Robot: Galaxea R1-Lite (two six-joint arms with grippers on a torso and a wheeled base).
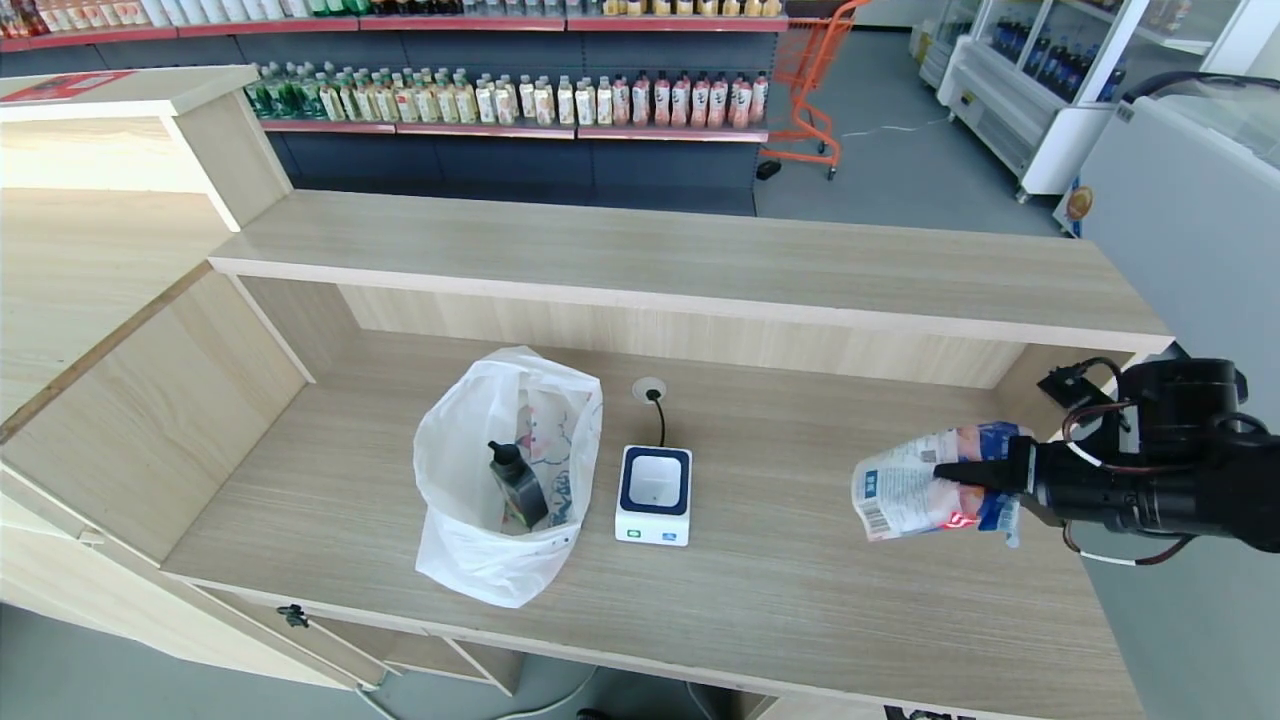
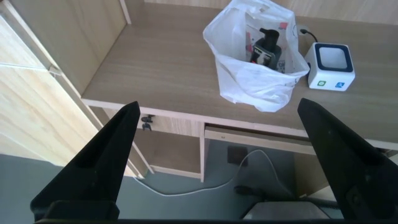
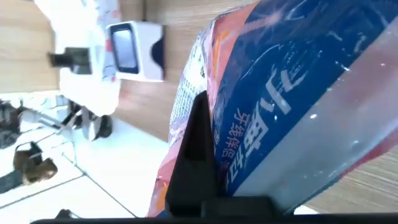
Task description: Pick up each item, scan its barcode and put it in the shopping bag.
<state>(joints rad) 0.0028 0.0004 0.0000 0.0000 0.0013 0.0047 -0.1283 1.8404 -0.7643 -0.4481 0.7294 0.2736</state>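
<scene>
Farthest left, the left gripper (image 2: 217,107) hangs off the near edge of the light wood-grain checkout counter (image 1: 800,600), its two black fingers (image 2: 99,162) spread wide with nothing between them. On the counter's left part stands the crumpled white plastic shopping bag (image 1: 500,540), mouth open upward; inside it a dark bottle with a black pump top (image 1: 518,485) leans against a pale printed packet (image 1: 545,430). Just beside the bag, to the right, sits the small white box scanner with a dark blue frame round its window (image 1: 654,493); its black cable (image 1: 659,415) runs back to a round grey grommet (image 1: 649,388) in the counter top. Well to the right, the white, pink and blue crinkled plastic packet (image 1: 920,485) is held off the counter, a barcode at its lower left corner and a red printed mark on its lower edge. The right gripper (image 1: 968,490) pinches this packet, one black finger (image 3: 194,155) pressed flat on its printed face.
</scene>
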